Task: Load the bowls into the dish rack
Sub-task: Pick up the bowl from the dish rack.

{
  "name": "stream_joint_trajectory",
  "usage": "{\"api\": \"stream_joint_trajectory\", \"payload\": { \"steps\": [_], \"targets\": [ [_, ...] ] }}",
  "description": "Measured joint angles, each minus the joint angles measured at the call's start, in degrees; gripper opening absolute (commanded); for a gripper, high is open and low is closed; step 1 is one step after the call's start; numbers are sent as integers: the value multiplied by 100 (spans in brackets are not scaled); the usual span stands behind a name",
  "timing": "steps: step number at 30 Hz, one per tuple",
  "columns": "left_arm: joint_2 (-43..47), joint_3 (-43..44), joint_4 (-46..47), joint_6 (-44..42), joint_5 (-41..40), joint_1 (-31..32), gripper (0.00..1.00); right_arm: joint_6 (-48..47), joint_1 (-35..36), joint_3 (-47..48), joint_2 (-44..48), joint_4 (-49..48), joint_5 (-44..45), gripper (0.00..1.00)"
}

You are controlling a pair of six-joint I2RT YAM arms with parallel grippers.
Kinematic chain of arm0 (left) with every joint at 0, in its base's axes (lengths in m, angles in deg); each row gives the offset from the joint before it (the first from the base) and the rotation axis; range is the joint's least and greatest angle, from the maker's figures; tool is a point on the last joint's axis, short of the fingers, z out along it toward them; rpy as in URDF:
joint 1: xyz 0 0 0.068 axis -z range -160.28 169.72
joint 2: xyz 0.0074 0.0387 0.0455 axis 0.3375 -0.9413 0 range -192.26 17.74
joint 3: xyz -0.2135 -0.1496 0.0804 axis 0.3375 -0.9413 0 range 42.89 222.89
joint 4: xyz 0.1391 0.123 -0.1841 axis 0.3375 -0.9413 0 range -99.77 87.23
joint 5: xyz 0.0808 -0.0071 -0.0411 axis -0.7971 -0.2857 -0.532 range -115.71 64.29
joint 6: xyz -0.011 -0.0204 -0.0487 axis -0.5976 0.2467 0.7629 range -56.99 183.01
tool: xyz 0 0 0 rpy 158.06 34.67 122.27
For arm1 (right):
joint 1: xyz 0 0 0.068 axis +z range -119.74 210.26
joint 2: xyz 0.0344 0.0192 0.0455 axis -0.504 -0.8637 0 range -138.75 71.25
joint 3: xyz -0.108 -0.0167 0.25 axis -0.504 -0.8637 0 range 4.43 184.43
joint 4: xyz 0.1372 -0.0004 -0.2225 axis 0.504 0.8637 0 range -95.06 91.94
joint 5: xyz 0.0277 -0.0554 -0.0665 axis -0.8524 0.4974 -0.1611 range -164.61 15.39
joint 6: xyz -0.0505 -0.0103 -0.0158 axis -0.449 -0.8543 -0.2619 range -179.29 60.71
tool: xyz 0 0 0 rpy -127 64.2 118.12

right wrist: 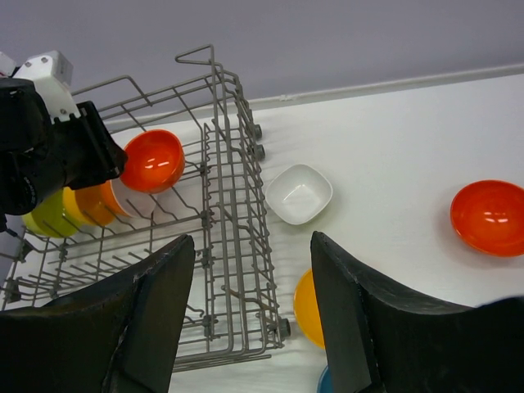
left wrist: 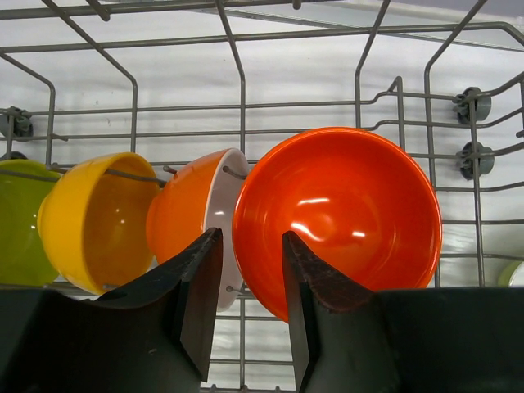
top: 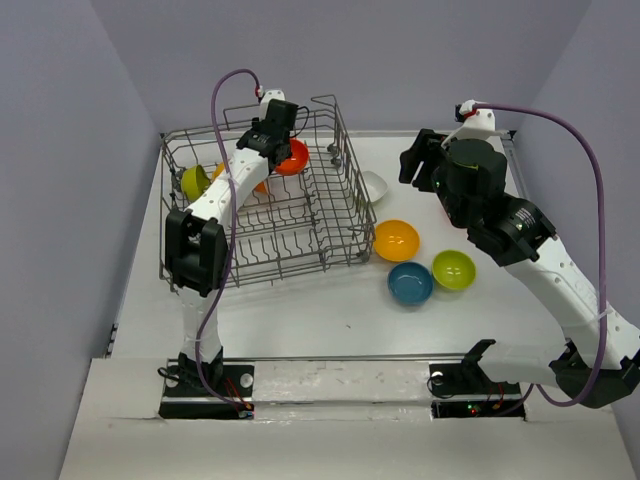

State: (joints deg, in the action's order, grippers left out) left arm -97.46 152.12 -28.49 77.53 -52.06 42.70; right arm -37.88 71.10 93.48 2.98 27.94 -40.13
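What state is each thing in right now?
dish rack, upright, partly loaded
red-orange bowl, tilted in rack
left hand, open astride its rim
right hand, open, empty
white bowl, upright on table
teal bowl, upright on table
lime green bowl, upright on table
orange-yellow bowl, upright on table

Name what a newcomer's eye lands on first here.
The glossy red-orange bowl lying tilted at the far end of the dish rack, with the left gripper fingers on either side of its rim. Next, the loose pieces on the table to the right of the rack: white bowl, orange-yellow bowl, teal bowl and lime green bowl, with the right gripper open above them.
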Motion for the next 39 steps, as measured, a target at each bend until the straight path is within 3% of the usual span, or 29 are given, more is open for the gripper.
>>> {"api": "stream_joint_trajectory", "payload": {
  "steps": [39],
  "targets": [
    [22,-339,208,42,179,-98,43,2,0,0,-2,0,0,64]
  ]
}}
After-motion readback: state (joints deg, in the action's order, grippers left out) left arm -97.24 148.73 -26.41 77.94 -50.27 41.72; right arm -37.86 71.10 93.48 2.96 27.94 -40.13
